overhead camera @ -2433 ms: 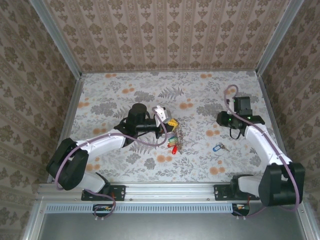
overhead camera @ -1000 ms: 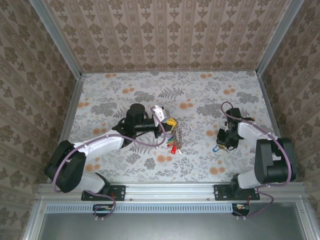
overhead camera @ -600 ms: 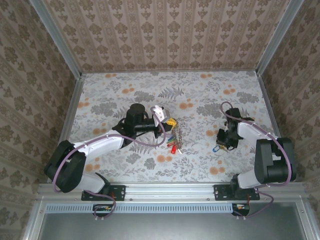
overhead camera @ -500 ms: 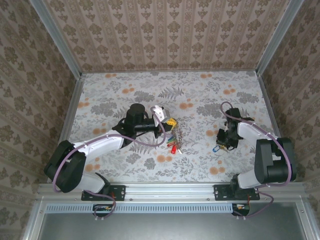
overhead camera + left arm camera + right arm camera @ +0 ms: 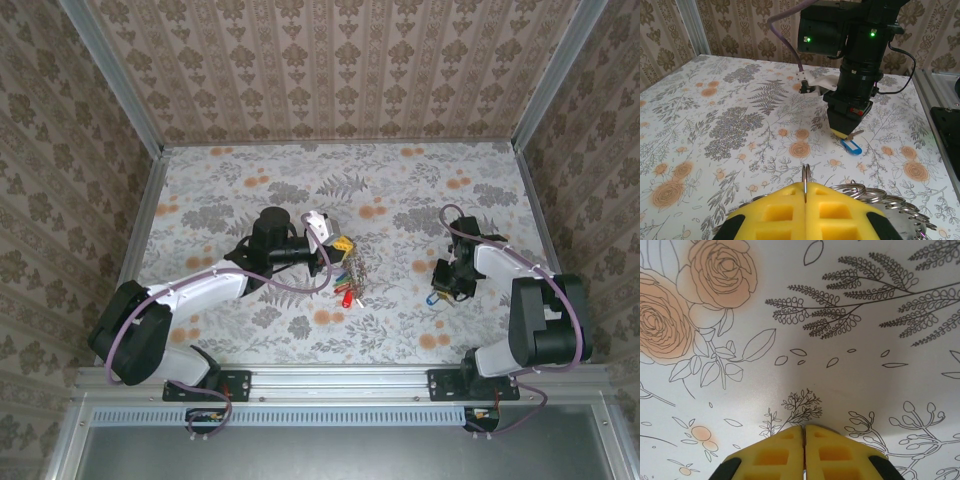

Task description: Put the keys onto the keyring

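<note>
top view: left pincer [image 5: 338, 250] grips the keyring [image 5: 352, 275]; right pincer [image 5: 446, 288] rests on the blue key [image 5: 432, 297], well apart. left wrist: pads [image 5: 785, 210] clamped on the keyring [image 5: 805, 176]. right wrist: pads [image 5: 775, 455] together, probably pinching the key. pickup step; next, lift it ringward.

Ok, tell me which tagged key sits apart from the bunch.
The blue-tagged key, alone by the right gripper; the other tagged keys hang on the keyring in the left gripper.

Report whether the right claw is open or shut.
Shut: the right claw has its yellow pads pressed together with no gap. Whether they pinch the blue-tagged key cannot be told.
</note>
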`<state>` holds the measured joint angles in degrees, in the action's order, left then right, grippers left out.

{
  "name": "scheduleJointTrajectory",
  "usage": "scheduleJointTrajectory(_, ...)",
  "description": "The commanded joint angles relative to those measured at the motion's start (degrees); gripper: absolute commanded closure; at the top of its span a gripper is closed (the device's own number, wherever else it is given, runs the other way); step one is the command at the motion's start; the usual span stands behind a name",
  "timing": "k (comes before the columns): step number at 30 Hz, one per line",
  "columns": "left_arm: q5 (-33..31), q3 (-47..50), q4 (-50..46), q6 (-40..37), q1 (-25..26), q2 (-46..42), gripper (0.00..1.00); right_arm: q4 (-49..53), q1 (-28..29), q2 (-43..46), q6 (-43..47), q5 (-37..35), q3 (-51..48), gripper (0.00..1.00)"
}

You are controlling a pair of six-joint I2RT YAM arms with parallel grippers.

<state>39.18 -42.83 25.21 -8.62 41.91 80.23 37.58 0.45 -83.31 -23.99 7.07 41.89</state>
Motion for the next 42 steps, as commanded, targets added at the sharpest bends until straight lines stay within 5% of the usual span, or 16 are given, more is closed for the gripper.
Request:
scheduleJointTrajectory(1,1.07,-0.52,0.39,0.44,-0.34,-1.38,1.00,2.14,0.52,0.41,0.25,-1.62,-0.01,0.92)
scheduleJointTrajectory(10,0.50,-0.43,0.45,0.56,-0.41,-1.47,1.00,-3.24,3.99,11.50,3.69,2.01,-0.68,0.96)
scheduleJointTrajectory(15,0.28,-0.51,0.54,0.77,-0.43,-1.51,1.00,-13.67,10.60,21.87,10.74,7.68,-3.01,0.96)
scheduleJointTrajectory(18,0.07,-0.45,0.77,0.75,-0.43,-1.52,1.00,-17.62,16.34,27.36,18.89,0.03,-5.18,0.97)
scheduleJointTrajectory(22,0.11,-0.70,0.19,0.95,-0.43,-1.83,1.00,-11.51,16.69,26.19,15.81,-10.95,-0.10,0.97)
scheduleJointTrajectory(23,0.00,-0.60,0.37,0.90,-0.44,-1.91,1.00,-8.21,15.94,23.70,14.09,-9.96,2.47,0.99)
scheduleJointTrajectory(26,-0.31,-0.33,0.62,1.15,-0.45,-1.95,1.00,-2.44,12.40,15.25,14.59,12.28,8.66,1.00)
scheduleJointTrajectory(28,-0.24,-0.43,0.63,1.22,-0.34,-2.05,1.00,-4.54,13.19,12.84,14.58,20.34,9.40,1.00)
scheduleJointTrajectory(36,0.58,-0.27,0.85,1.24,-0.28,-2.21,1.00,-30.54,17.63,27.50,29.96,30.06,-4.23,1.00)
scheduleJointTrajectory(42,3.07,-0.59,0.87,0.90,0.27,-1.19,1.00,-26.29,17.96,31.38,43.31,35.43,-3.64,1.00)
